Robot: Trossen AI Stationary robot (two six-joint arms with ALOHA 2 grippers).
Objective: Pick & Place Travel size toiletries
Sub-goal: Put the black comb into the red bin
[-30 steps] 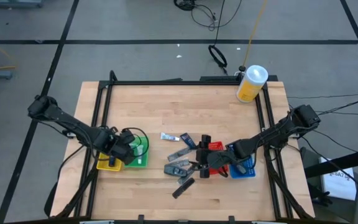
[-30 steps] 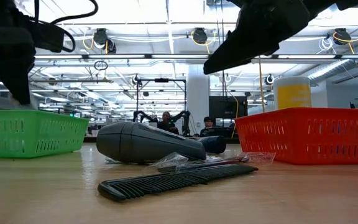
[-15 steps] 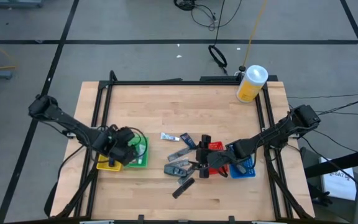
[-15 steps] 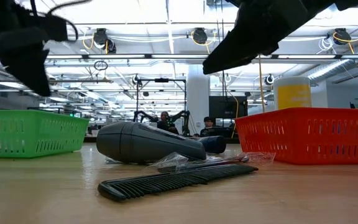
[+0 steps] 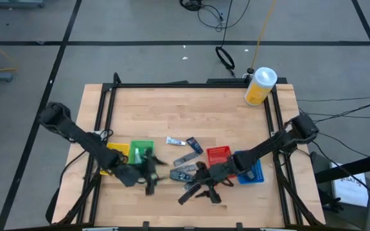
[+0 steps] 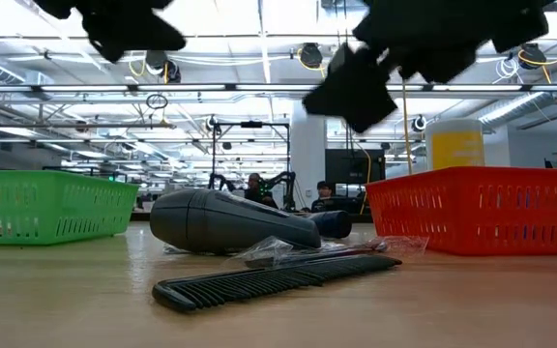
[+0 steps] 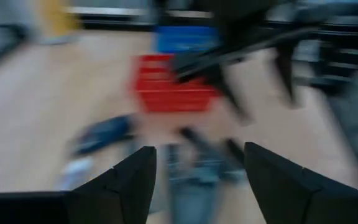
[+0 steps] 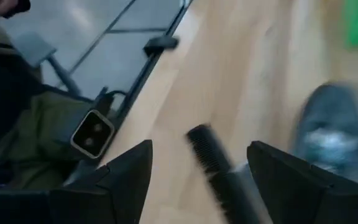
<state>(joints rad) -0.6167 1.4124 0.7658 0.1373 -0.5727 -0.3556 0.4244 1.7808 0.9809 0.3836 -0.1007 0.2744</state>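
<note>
The travel size toiletries lie loose mid-table: a white and blue tube, a blue packet, grey pieces and a dark grey piece lying flat on the wood. My left gripper hovers open just right of the green bin, facing the pile. My right gripper hangs open over the black comb, well above it in the low view. In the right wrist view its fingers stand either side of the comb.
A yellow bin sits beside the green one at the left. A red bin and a blue bin sit at the right. A yellow canister with a white lid stands at the far right corner. A black frame borders the table.
My left gripper has swung away from above the yellow and green bins toward the table's right and near edge, ending close to the pile. My right gripper has gone from beside the red bin toward the near edge, over the comb.
</note>
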